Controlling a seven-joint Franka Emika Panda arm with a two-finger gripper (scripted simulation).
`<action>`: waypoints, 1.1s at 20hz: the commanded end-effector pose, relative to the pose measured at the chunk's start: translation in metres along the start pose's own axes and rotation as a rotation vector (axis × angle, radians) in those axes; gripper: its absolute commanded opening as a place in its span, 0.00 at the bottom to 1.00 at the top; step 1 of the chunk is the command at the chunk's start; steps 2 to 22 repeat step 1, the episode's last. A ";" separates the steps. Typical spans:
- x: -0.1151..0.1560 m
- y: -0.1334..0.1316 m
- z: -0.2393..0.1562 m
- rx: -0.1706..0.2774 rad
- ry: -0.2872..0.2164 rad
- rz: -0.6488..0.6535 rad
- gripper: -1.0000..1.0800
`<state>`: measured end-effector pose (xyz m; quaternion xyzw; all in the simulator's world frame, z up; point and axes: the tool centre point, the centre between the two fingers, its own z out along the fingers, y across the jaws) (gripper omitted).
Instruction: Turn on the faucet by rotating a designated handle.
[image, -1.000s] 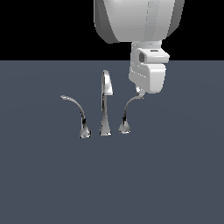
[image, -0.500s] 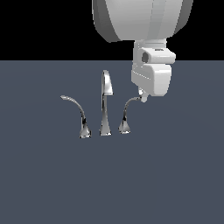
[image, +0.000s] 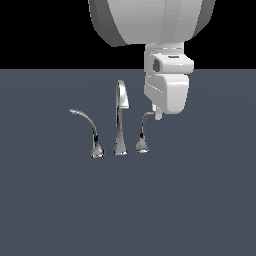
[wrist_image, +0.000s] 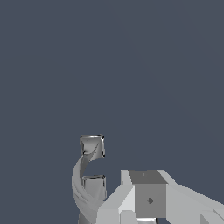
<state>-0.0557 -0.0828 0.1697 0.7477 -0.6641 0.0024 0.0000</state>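
The chrome faucet stands on the grey surface in the exterior view: a tall spout arching over at the top, a wide-arched lever sweeping left, and the steeper handle on the right. My gripper hangs right at the handle's upper tip, touching or nearly touching it. Only one short white fingertip shows below the hand, so I cannot tell whether the jaws are open or shut. In the wrist view the curved handle rises beside a grey finger.
The flat grey surface stretches all round the faucet. The large white arm body fills the upper part of the exterior view above the gripper.
My gripper has shifted slightly towards the exterior view's left, and the arm looms larger. The handle's tip has swung a little leftward with it.
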 end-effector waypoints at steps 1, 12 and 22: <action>-0.021 0.001 -0.001 -0.003 -0.004 -0.028 0.00; -0.021 0.001 -0.001 -0.003 -0.004 -0.028 0.00; -0.021 0.001 -0.001 -0.003 -0.004 -0.028 0.00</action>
